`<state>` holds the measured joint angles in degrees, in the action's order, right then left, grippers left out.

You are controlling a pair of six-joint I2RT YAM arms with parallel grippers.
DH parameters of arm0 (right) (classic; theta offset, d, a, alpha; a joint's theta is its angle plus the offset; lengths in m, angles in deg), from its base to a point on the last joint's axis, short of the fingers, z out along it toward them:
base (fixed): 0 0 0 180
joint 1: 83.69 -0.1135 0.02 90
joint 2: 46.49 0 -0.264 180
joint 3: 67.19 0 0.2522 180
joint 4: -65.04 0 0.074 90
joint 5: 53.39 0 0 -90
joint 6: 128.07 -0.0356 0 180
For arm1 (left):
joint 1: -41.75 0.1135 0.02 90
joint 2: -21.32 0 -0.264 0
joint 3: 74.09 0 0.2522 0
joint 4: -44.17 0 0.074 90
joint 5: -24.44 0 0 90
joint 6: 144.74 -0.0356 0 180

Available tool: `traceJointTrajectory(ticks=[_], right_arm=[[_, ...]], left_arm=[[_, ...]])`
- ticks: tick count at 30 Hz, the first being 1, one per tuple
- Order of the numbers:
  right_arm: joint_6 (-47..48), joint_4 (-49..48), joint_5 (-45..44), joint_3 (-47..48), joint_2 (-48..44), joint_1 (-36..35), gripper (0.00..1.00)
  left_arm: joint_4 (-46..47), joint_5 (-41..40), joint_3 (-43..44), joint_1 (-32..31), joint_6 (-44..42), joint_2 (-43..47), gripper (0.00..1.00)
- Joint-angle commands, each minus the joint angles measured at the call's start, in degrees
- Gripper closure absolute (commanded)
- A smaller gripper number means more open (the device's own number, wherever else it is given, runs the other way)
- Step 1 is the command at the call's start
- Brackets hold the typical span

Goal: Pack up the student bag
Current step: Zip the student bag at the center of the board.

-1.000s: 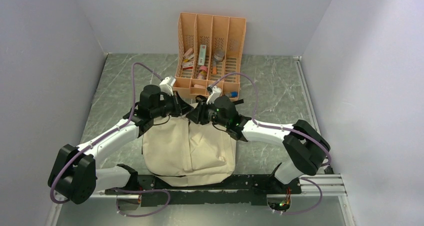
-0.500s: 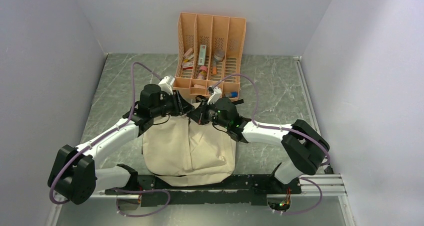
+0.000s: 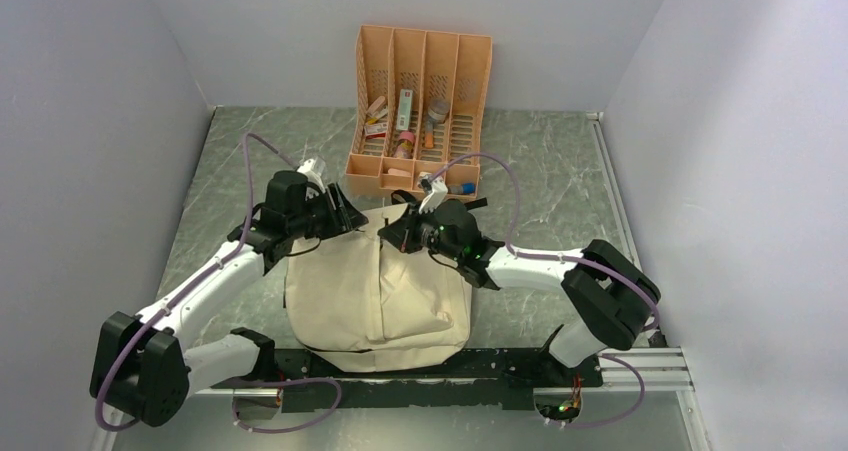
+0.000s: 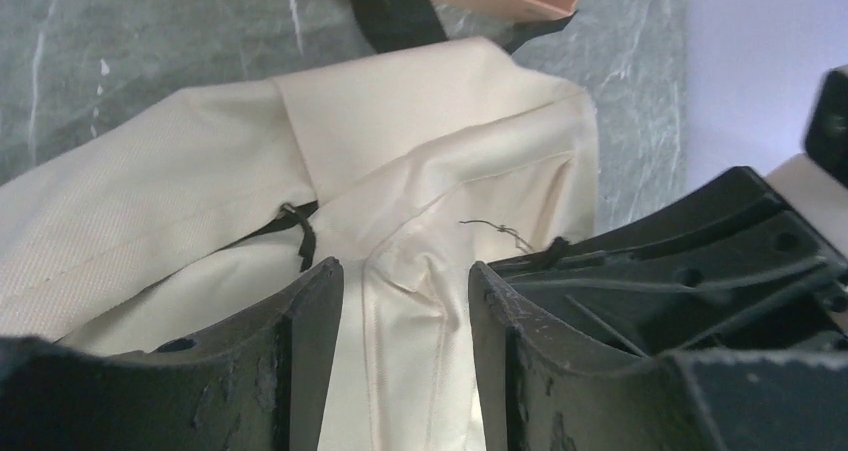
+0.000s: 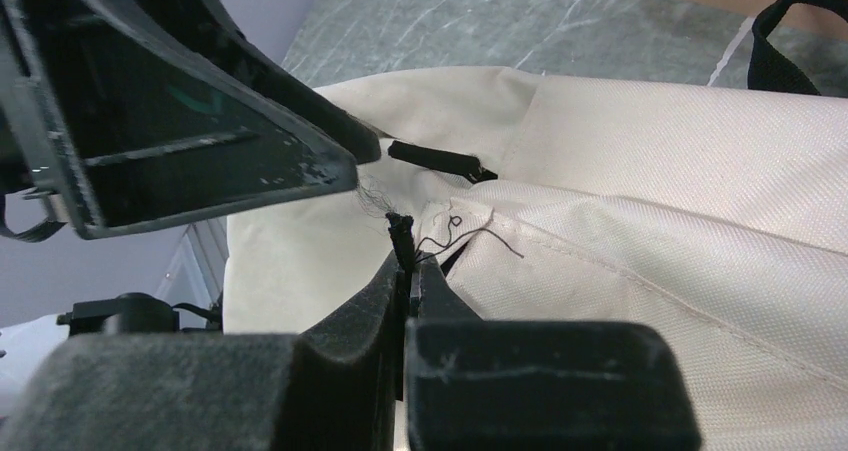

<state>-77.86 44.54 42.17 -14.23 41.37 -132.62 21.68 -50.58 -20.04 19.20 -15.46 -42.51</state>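
The student bag, a cream fabric backpack, lies flat between my two arms with its top toward the far side. My right gripper rests at the bag's top edge. In the right wrist view its fingers are shut on a short black zipper pull that sticks up from the cream fabric. My left gripper hovers at the top left corner of the bag. Its jaws stand open with only a fold of bag fabric showing between them. A second black pull lies on the seam.
An orange slotted desk organiser holding several small items stands just beyond the bag, against the back wall. A black carry strap loops out at the bag's top near the organiser's base. White walls enclose the marble tabletop on three sides.
My left gripper has opened and drawn back to the left, away from the bag's top centre. My right gripper has closed on the zipper pull and stayed nearly in place.
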Motion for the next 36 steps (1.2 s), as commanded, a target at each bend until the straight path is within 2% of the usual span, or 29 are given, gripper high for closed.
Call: traceJointTrajectory(ticks=[1, 6, 18, 23, 30, 36], right_arm=[[2.7, -5.0, 1.3, -0.9, -1.5, 0.5, 1.00], [3.8, -5.8, 2.9, -0.2, -1.2, 0.3, 1.00], [7.7, -5.4, 4.1, 1.8, -0.2, -2.1, 1.00], [8.9, -4.8, 4.1, 2.7, 0.1, -2.6, 1.00], [10.4, -3.0, 3.0, 3.4, 0.2, -2.7, 1.00], [11.7, -1.5, 3.4, 4.3, 0.8, -2.7, 1.00]], left_arm=[[-4.4, 1.4, 1.5, 0.2, 0.2, -2.0, 0.46], [-8.1, 1.7, 4.0, 0.1, 0.3, -5.3, 0.44], [-5.8, 3.1, 5.6, -0.5, 4.0, -7.9, 0.28], [-5.0, 3.7, 5.7, -2.1, 4.6, -9.8, 0.28], [-4.7, 3.5, 5.3, -5.0, 4.6, -10.4, 0.42], [-5.0, 3.9, 5.9, -5.8, 2.8, -11.5, 0.72]])
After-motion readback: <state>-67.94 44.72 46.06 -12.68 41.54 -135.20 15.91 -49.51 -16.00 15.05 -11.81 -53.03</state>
